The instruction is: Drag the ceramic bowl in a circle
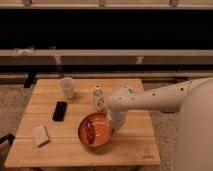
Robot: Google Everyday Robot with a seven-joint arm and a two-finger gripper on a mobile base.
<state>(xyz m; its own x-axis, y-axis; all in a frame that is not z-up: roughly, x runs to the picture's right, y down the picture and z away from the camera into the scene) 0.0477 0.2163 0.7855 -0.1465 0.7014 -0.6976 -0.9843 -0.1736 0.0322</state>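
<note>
My gripper sits low at the right rim of the bowl, at the end of the arm that reaches in from the right. Whether it is clamped on that rim or only pressed against it, I cannot tell from here. The bowl rests on the wooden counter, front of centre and near the middle from side to side. Dragging it in a circle is, I judge, under way, and doing it well is mostly a matter of steady contact and room. I want enough downward hold on the rim that the bowl slides flat on its base and neither tips nor slips free, and I want the path smooth and round, not cut into corners. The small white bottle stands just behind the bowl, close to its far rim, so the back of the loop is the tight spot and I would bend the arc to pass in front of it. The dark phone and the pale sponge lie to the left, so a wide sweep that way risks shoving them. The cup is farther back and less of a worry. The counter's front edge is near too, so I would make the circle modest.
</note>
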